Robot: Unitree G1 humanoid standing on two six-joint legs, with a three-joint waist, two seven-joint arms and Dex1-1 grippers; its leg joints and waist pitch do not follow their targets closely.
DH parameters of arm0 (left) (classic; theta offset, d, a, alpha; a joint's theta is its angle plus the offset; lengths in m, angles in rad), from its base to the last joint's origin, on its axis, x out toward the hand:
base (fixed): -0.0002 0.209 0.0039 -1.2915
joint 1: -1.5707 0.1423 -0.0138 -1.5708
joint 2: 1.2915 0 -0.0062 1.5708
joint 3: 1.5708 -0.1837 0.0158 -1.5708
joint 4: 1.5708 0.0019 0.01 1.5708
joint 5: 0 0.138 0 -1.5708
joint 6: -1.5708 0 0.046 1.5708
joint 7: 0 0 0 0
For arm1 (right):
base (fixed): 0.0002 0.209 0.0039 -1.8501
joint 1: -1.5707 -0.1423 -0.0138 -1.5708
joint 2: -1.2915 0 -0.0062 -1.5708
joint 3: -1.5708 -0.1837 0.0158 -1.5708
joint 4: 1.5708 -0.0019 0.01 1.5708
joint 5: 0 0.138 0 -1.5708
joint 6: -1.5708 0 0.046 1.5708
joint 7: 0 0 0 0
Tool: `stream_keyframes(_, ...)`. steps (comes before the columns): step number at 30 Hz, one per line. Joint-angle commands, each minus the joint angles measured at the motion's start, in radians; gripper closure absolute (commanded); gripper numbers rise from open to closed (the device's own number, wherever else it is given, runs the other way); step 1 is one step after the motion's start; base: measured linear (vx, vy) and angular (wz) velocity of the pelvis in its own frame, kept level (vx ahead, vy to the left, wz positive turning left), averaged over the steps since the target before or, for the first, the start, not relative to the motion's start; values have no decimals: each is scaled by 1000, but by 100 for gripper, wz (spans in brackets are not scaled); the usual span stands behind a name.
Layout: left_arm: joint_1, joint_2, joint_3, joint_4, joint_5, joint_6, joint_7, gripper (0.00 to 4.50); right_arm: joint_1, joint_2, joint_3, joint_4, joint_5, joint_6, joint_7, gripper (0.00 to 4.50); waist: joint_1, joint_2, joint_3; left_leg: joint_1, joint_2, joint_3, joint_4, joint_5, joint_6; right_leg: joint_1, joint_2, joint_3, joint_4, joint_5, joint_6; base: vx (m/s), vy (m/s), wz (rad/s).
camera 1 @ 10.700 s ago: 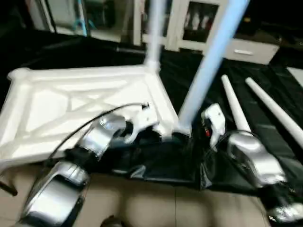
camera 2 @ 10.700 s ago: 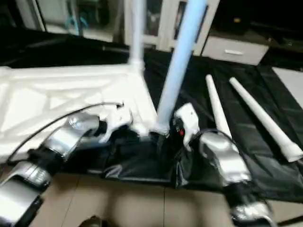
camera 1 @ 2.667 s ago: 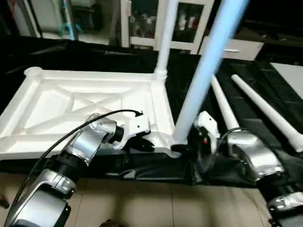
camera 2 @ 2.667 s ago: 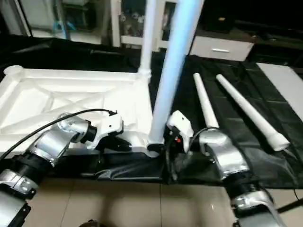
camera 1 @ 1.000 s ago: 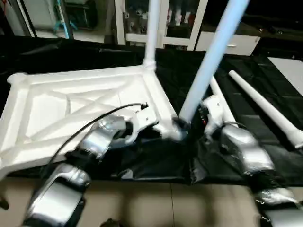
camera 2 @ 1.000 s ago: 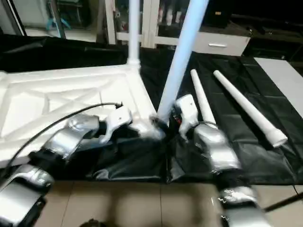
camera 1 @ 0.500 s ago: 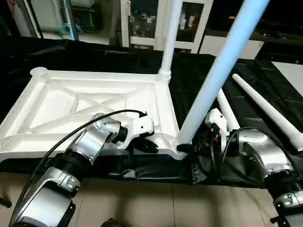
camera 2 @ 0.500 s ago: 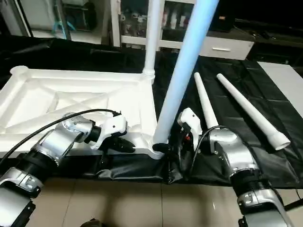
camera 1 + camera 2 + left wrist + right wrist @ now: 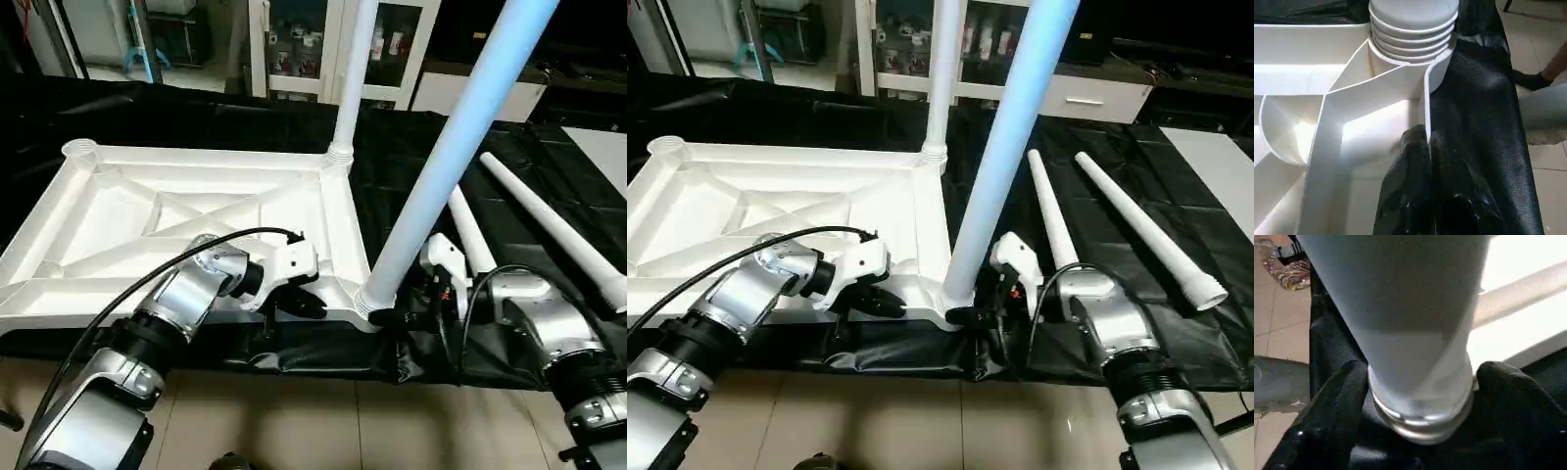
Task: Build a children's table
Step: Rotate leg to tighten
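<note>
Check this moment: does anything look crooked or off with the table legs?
Yes. The near leg, whose base sits at the tabletop's near right corner with the right gripper around it, leans clearly to the right, while the far leg stands almost straight. Threads still show at its base, so it looks not fully seated.

Your two head views look forward and down from just behind the silver forearms, a slight sideways step apart, and both take in the same upturned children's table (image 9: pixel 186 220), its two standing legs and the two loose legs (image 9: pixel 1146 227) on the black sheet (image 9: pixel 1097 176). Your left wrist view sits very close on the near rim, facing the threaded base of the near leg (image 9: pixel 1413 24) in its corner socket. Your right wrist view looks at that same leg base (image 9: pixel 1420 396) from the opposite side, so close that it fills the picture between the black fingers (image 9: pixel 1332 406).
</note>
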Motion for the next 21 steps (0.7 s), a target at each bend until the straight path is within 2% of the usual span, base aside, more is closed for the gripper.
stream_keyframes(1, 29, 4, -61, 16, 34, 13, -27, 450, -1, -4, 8, -2, -6, -2, 1, 108, -3, 9, -66, 25, 27, -11, -68, -316, -5, 36, -43, 23, -58, -181, -250, 0, 0, 0)
stream_keyframes(7, 32, 5, -64, 10, 34, 21, -28, 450, 4, 13, 14, 6, -16, -9, 4, 166, -4, 10, -66, 25, 27, -11, -69, -321, -7, 36, -43, 23, -58, -183, -249, 0, 0, 0)
stream_keyframes(15, 35, 7, -68, 6, 35, 30, -30, 450, 8, 20, 15, 7, -17, -7, 10, 176, -4, 9, -66, 25, 27, -11, -69, -316, -7, 36, -42, 23, -58, -183, -248, 0, 0, 0)
stream_keyframes(17, 36, 1, -59, 11, 36, 21, -7, 450, 0, 40, -3, 36, -34, -35, -61, 176, -5, 9, -66, 25, 25, -11, -68, -316, -8, 34, -43, 24, -58, -183, -250, 0, 0, 0)
stream_keyframes(18, 32, -11, -46, 21, 36, 13, 27, 450, -15, 59, -18, 75, -59, -63, -146, 176, -7, 7, -64, 24, 26, -11, -70, -324, -10, 34, -44, 23, -60, -197, -246, 0, 0, 0)
stream_keyframes(19, 26, -27, -28, 34, 33, 14, 66, 450, -32, 77, -35, 116, -77, -75, -232, 177, -12, 8, -61, 24, 24, -13, -73, -354, -19, 32, -46, 23, -66, -247, -236, 0, 0, 0)
stream_keyframes(20, 26, -27, -28, 34, 33, 14, 66, 450, -32, 77, -35, 116, -77, -75, -232, 177, -16, 9, -59, 24, 24, -15, -75, -377, -27, 30, -47, 23, -68, -285, -227, 0, 0, 0)
stream_keyframes(21, 15, -51, -4, 55, 30, 12, 122, 450, -47, 103, -63, 159, -81, -71, -334, 177, -22, 7, -58, 27, 22, -20, -77, -416, -41, 29, -49, 21, -75, -367, -203, 0, 0, 0)
